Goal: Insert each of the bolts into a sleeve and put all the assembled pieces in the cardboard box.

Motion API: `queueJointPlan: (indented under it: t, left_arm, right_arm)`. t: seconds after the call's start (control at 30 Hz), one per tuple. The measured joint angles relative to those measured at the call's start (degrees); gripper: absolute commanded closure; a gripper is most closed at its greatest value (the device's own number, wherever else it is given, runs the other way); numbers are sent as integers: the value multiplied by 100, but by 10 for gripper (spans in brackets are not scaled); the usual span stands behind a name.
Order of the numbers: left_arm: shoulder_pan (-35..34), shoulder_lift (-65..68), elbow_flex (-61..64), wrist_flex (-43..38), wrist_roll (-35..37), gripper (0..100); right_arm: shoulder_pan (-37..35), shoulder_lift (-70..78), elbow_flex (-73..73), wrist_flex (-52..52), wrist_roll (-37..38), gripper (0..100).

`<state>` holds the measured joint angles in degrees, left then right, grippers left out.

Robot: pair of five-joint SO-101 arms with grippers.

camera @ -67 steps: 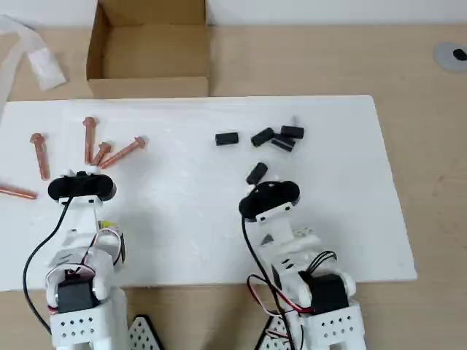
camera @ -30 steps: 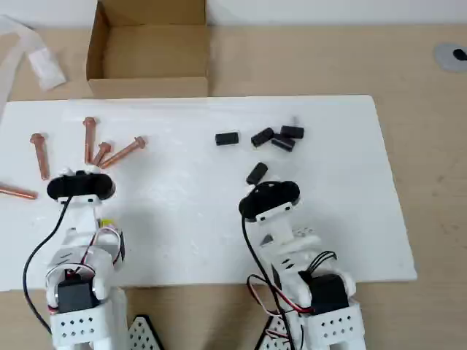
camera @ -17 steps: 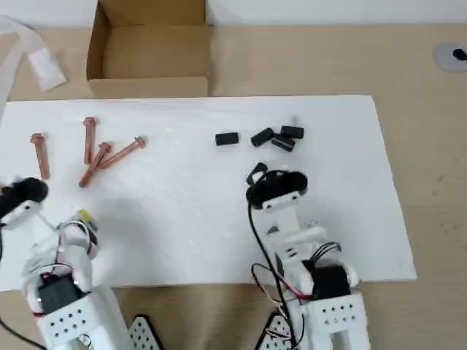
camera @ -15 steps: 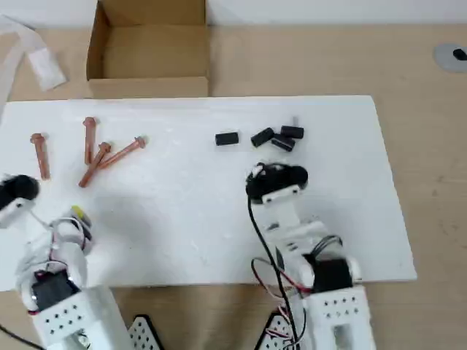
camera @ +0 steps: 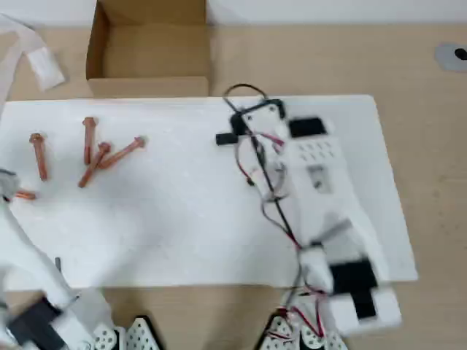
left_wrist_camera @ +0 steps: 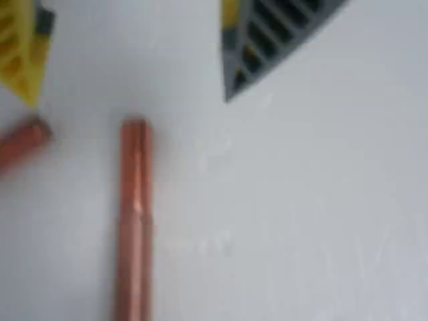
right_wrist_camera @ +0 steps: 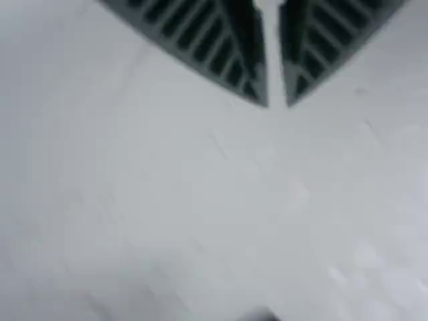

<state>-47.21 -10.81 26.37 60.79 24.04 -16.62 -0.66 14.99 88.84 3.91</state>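
Observation:
Several copper bolts lie on the left of the white board (camera: pixel 182 219): one (camera: pixel 38 154), another (camera: pixel 89 138), and two crossing (camera: pixel 109 157). A further bolt (camera: pixel 25 195) lies at the board's left edge, beside my left gripper (camera: pixel 6 182). In the left wrist view that gripper (left_wrist_camera: pixel 127 100) is open, low over the board, with a bolt's shaft (left_wrist_camera: pixel 134 221) just ahead of the gap and a second bolt's end (left_wrist_camera: pixel 23 140) beside it. My right arm stretches over the black sleeves; one sleeve (camera: pixel 225 138) shows beside the right gripper (camera: pixel 252 124). The right gripper (right_wrist_camera: pixel 273 100) is shut, holding nothing.
The open cardboard box (camera: pixel 149 87) stands behind the board at the back left. Paper strips (camera: pixel 33 58) lie at the far left corner and a grey disc (camera: pixel 452 55) at the far right. The right arm's body (camera: pixel 321 168) covers the board's right middle.
The left arm swung left to the board's edge by the outermost bolt. The right arm reached forward over the cluster of sleeves and now covers most of them.

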Motion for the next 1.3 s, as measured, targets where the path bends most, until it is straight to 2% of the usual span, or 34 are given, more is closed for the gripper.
queueJointPlan:
  t: [0.2, 0.3, 0.97, 1.3]
  left_arm:
    - [0, 2119, -1943, 853, 466, 800]
    - [0, 2699, -2611, 1064, 527, 800]
    - [-9, 4510, -4519, 1196, 527, 800]
    - [-26, 4985, -5011, 1292, 519, 804]
  right_arm:
    - [-703, 1055, -1442, 308, 1582, 987]
    - [-888, 1240, -1916, 316, 1820, 987]
    - [-949, 1635, -2215, 334, 1899, 987]
    - [-949, 1635, -2215, 334, 1899, 987]
